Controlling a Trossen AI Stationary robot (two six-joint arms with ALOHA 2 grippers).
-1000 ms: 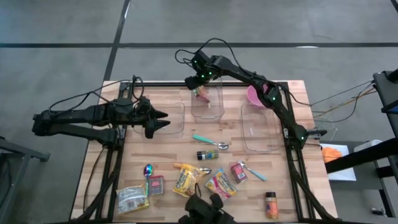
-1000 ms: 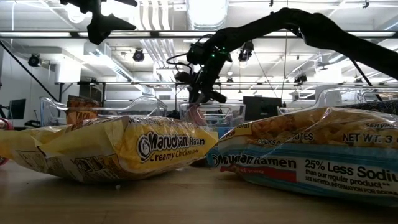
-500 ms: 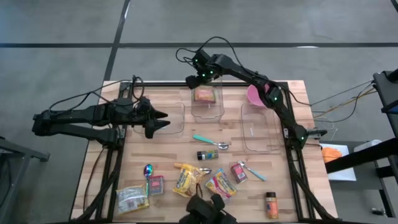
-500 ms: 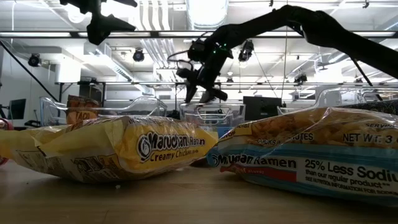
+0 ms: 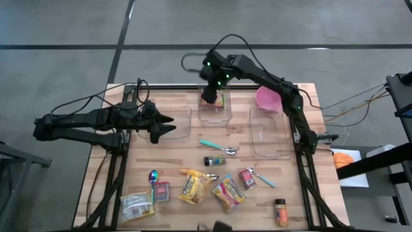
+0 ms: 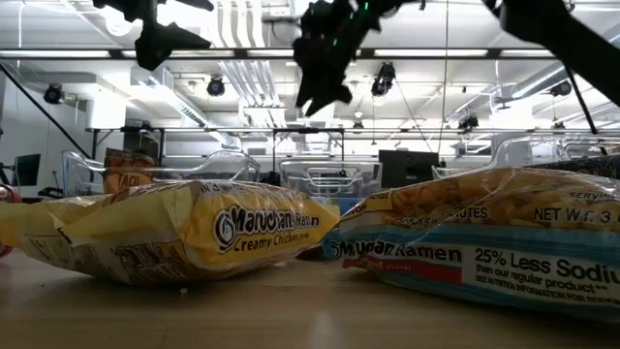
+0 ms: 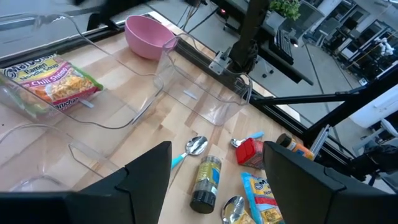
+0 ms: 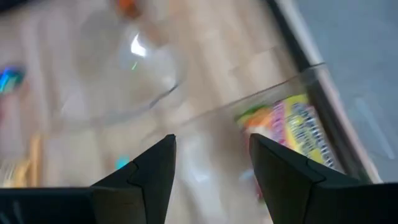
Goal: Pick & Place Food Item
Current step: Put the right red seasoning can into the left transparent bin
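We are watching the right gripper (image 5: 210, 98) hanging above the middle clear container (image 5: 214, 115) at the table's (image 5: 174, 145) far edge, its fingers (image 8: 152, 171) spread apart and gripping nothing. In the right wrist view the gap between the two dark fingers is showing only the container wall and wood beneath.

The ramen packet (image 7: 53, 79) is lying flat inside that middle container, at its far end; in the high view the gripper is covering most of it, with only a sliver (image 5: 222, 100) showing.

The left gripper (image 5: 168, 127) is waiting over the left clear container (image 5: 182, 122) near the table's far left corner, fingers (image 7: 146, 171) spread and empty.

A third clear container (image 5: 270, 132) is sitting toward the right edge, with a pink bowl (image 5: 268, 99) just beyond it at the far right corner.

Mid-table, a teal-handled spoon (image 5: 217, 147) is lying near a dark spice jar (image 5: 214, 160). Along the near edge we are seeing more noodle packets (image 5: 193, 187), a small red packet (image 5: 247, 178) and an orange-capped jar (image 5: 280, 212) toward the near right corner.
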